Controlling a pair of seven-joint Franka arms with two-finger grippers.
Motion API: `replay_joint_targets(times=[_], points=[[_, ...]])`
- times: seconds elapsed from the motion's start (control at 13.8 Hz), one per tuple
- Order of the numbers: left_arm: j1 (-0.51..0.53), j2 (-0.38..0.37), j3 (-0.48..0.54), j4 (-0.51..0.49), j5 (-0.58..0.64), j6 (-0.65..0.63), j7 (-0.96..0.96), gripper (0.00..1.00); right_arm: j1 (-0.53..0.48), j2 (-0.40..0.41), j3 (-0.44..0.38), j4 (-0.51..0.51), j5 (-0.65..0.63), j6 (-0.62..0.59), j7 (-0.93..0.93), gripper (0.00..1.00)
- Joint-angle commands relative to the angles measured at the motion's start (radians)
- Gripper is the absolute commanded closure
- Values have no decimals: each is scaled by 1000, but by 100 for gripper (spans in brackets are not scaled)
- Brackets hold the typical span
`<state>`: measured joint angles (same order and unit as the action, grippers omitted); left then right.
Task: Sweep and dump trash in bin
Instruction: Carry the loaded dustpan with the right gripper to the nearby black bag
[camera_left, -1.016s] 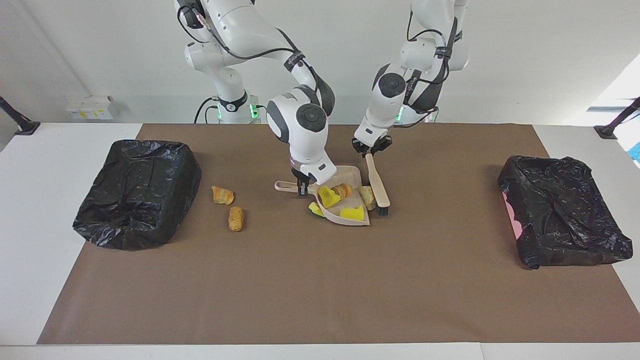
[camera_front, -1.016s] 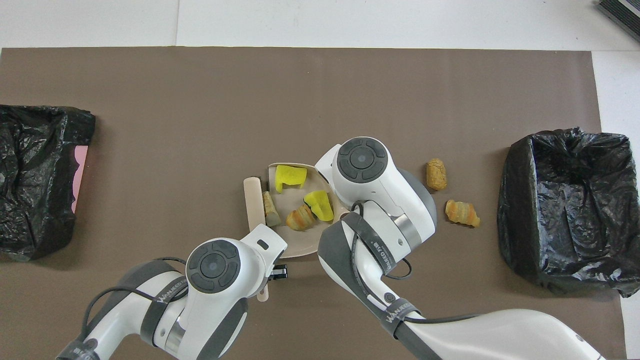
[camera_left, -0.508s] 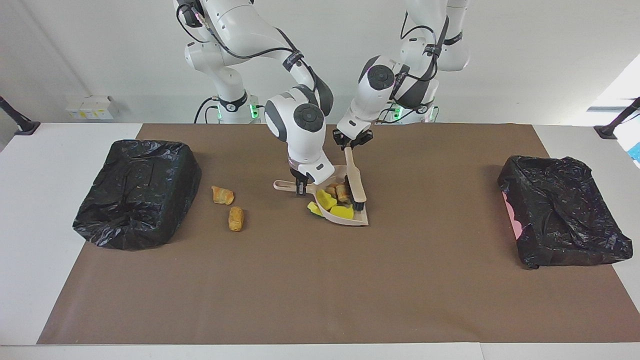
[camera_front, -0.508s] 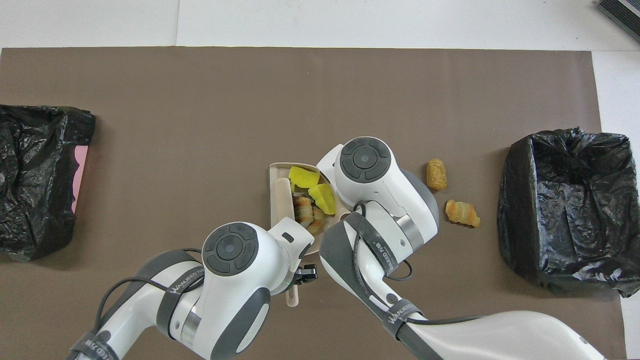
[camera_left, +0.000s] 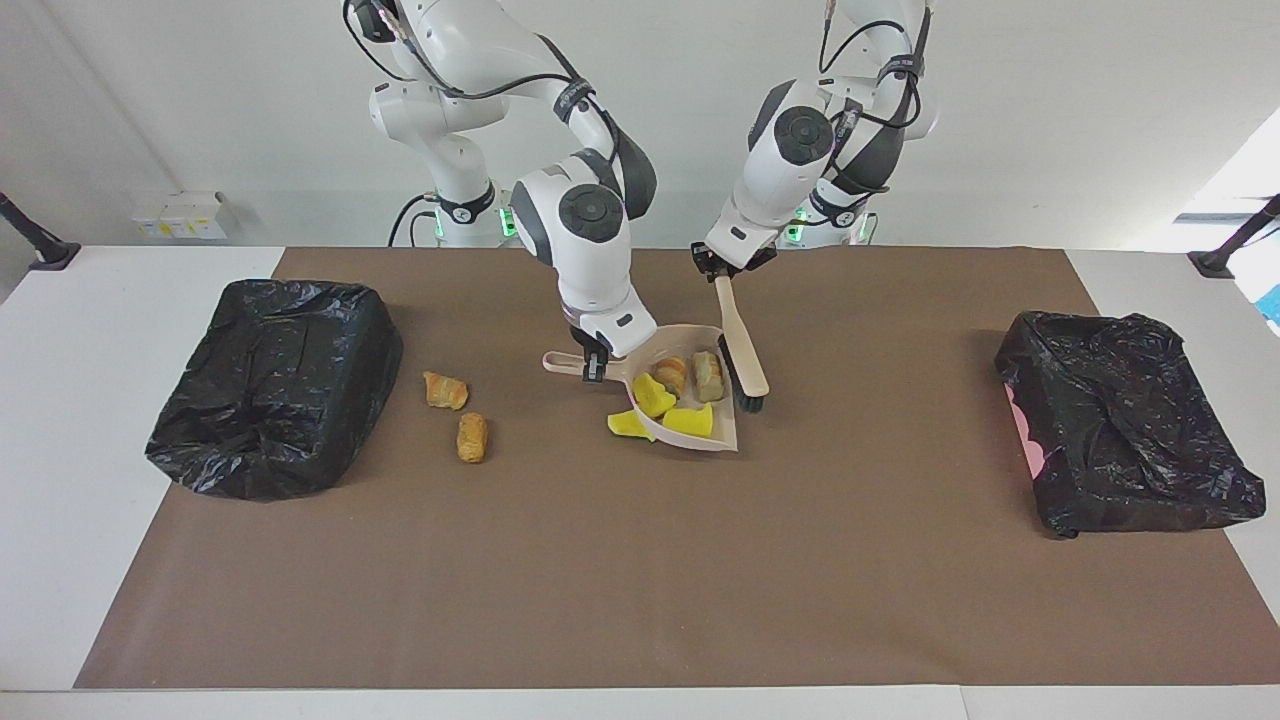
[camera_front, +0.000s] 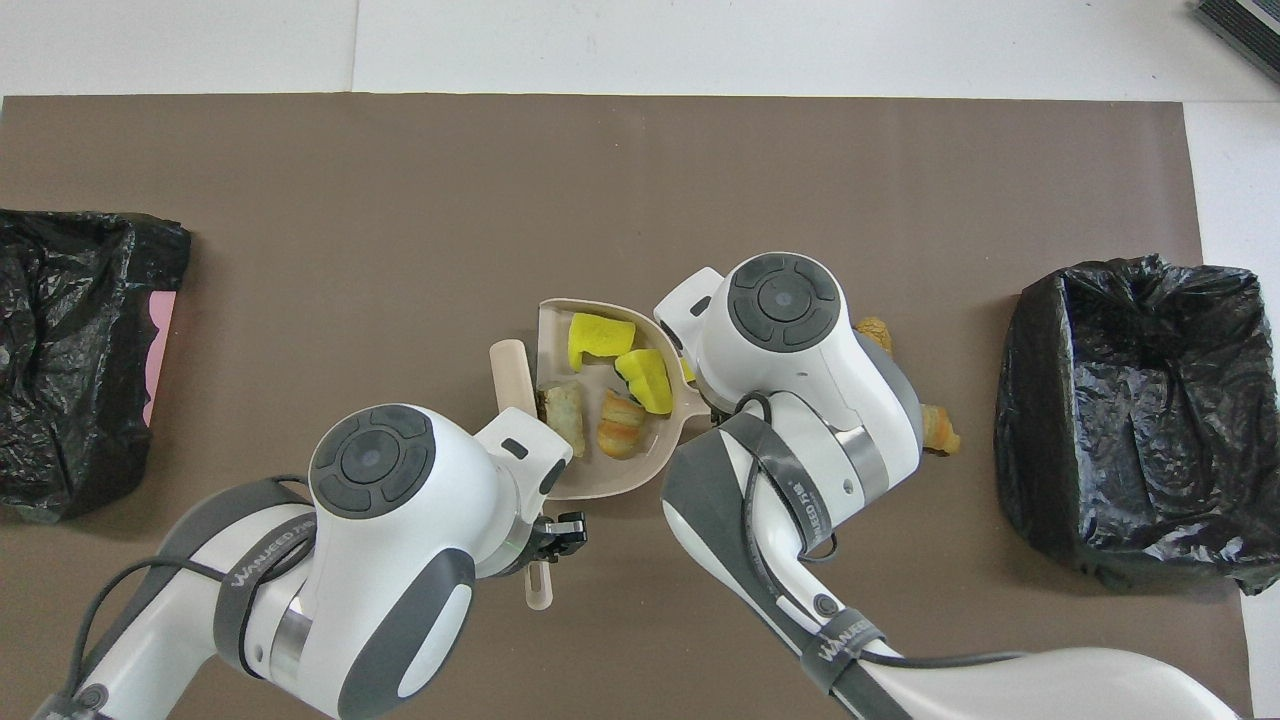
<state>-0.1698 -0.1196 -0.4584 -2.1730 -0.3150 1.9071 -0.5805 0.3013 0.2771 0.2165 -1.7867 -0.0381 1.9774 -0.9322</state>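
A beige dustpan (camera_left: 723, 433) (camera_front: 600, 482) is held just above mid-mat. It holds two yellow sponge pieces (camera_left: 655, 396) (camera_front: 598, 338), an orange-brown bread chunk (camera_left: 670, 376) (camera_front: 620, 438) and a pale beige chunk (camera_left: 708, 372) (camera_front: 563, 415). My right gripper (camera_left: 592, 368) is shut on the pan's handle; in the overhead view the arm hides it. My left gripper (camera_left: 722, 268) (camera_front: 560, 528) is shut on the brush (camera_left: 745, 350) (camera_front: 512, 368), held beside the pan. Another yellow piece (camera_left: 625, 425) lies outside the pan's rim. Two bread chunks (camera_left: 445, 390) (camera_left: 472, 437) lie on the mat.
A black-bagged bin (camera_left: 275, 385) (camera_front: 1130, 410) stands at the right arm's end of the table, near the two loose bread chunks. A second black-bagged bin (camera_left: 1125, 435) (camera_front: 70, 350) stands at the left arm's end. The brown mat (camera_left: 640, 580) covers the table.
The brush swept the beige chunk into the pan, then drew back out toward the left arm's end. The lumps in the pan shifted and spread. The right arm's wrist rose slightly.
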Motion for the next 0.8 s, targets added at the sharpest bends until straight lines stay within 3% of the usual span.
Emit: replay_joint_targets(times=[0.0, 0.29, 0.58, 0.73], points=[[10, -26, -3, -25, 40, 0, 5, 100, -63, -22, 11, 22, 58, -44, -74, 100], [24, -32, -3, -33, 65, 1, 5, 100, -138, -36, 9, 78, 81, -147, -160, 100], [7, -130, -20, -140, 82, 27, -5, 100, -247, -61, 9, 86, 83, -212, -295, 100], [7, -163, -109, -194, 80, 46, -39, 100, -321, -61, 9, 101, 83, -244, -394, 100]])
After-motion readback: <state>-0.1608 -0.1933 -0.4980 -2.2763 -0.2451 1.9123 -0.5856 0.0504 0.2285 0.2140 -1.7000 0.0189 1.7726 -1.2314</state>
